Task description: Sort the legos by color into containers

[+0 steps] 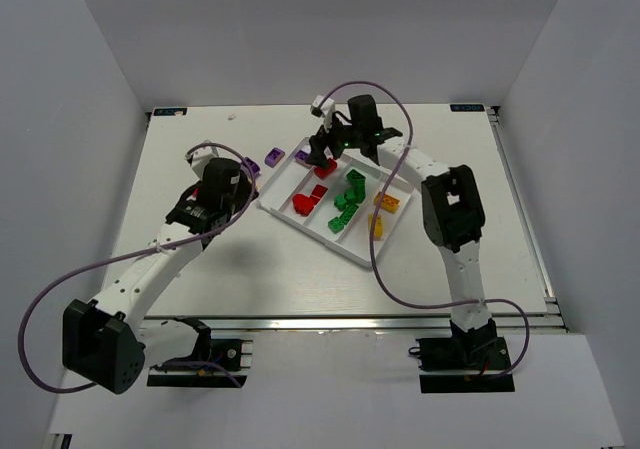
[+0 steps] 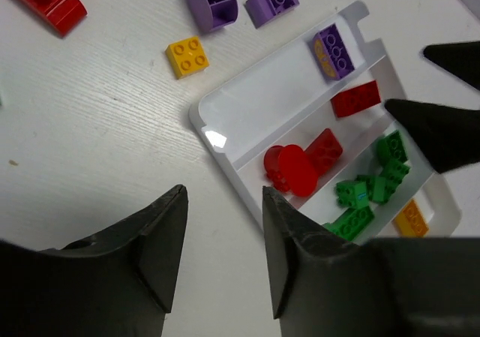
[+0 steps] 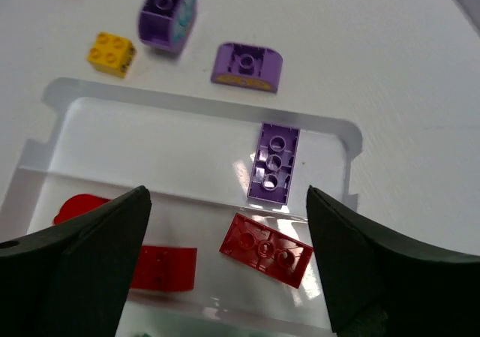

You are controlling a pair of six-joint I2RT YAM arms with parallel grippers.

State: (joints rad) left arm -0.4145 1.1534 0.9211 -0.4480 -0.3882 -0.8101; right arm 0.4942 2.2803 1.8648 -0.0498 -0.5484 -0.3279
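Now a purple brick (image 3: 274, 164) lies in the tray's (image 3: 187, 95) end lane, just ahead of the right gripper (image 3: 225, 202), which is spread wide and empty. A red brick (image 3: 266, 248) sits below its fingers. Beyond the rim, a curved purple brick (image 3: 247, 67) and a yellow brick (image 3: 111, 52) rest on the table (image 3: 375, 52). The left gripper (image 2: 223, 202) hangs partly open and empty, with the tray's corner just ahead.
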